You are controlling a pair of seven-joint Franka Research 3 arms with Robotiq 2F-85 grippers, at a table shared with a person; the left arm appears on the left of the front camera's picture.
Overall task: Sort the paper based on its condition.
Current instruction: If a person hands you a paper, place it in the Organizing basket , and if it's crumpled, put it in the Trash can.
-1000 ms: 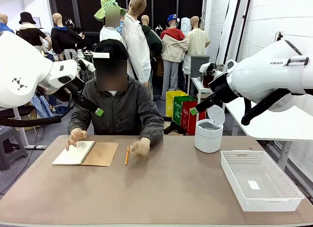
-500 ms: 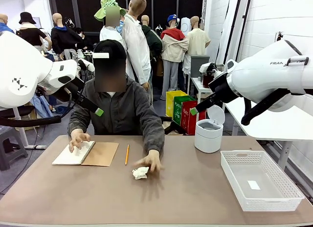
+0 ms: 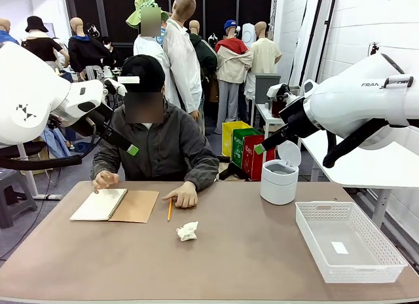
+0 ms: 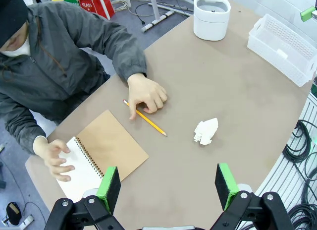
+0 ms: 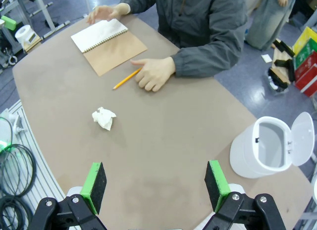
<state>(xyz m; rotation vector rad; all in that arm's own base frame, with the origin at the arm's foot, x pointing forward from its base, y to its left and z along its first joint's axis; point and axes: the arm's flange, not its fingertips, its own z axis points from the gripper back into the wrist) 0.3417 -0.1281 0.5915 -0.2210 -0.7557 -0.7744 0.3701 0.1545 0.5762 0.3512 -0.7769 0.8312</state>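
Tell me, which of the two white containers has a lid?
The round bin beside the basket; its flip lid stands open, the basket has none.

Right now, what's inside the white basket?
One small white paper slip lies on the floor of the white plastic lattice basket. Its near wall covers a strip of the floor just behind it.

Front cam: fixed, at near edge betw. the arms, faces straight across table (image 3: pixel 249 265) to person (image 3: pixel 154 147) at far side; mid-range, whole top in frame. Left wrist cam: high over left end, above left gripper (image 4: pixel 167 183), looks down & to the right; notebook (image 4: pixel 111 145) nearest. Right wrist cam: high over near right, above right gripper (image 5: pixel 155 183), looks down toward far left; bin (image 5: pixel 247 160) nearest. All 3 share person, notebook, pencil (image 3: pixel 169 207), crumpled paper (image 3: pixel 187 231), bin. Basket (image 3: pixel 360 271): front + left wrist.
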